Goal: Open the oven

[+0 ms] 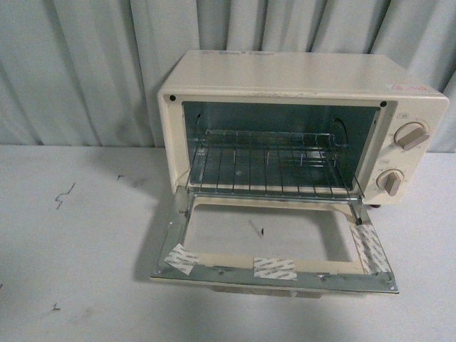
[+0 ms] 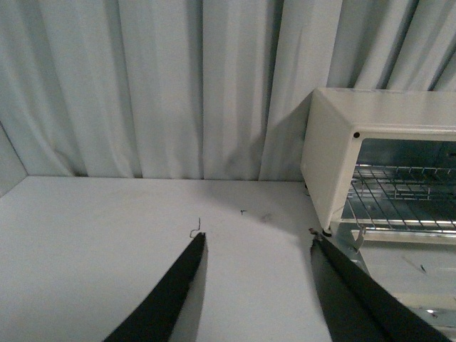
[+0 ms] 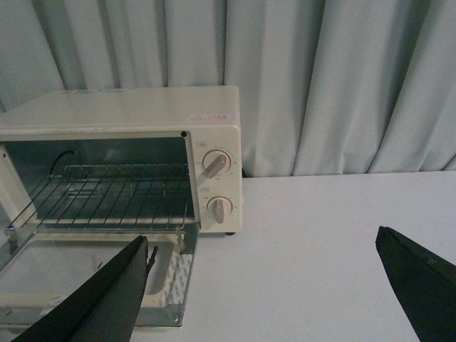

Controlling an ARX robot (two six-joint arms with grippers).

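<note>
oven (image 1: pixel 299 128) sits at 1 o'clock on the table (image 1: pixel 71 271), door (image 1: pixel 274 246) folded flat toward us, long axis left-right | we judge it open | right gripper (image 3: pixel 263 285) nearer, left gripper (image 2: pixel 258 271) off its 9 o'clock side | right spread wide, left partly open, both empty

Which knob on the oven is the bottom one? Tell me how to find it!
Find the cream oven on the white table, its door folded down flat in front. Look at the panel right of the opening with the wire rack. Two beige knobs sit there; the bottom knob is the lower one, nearest the table, under the top knob.
</note>
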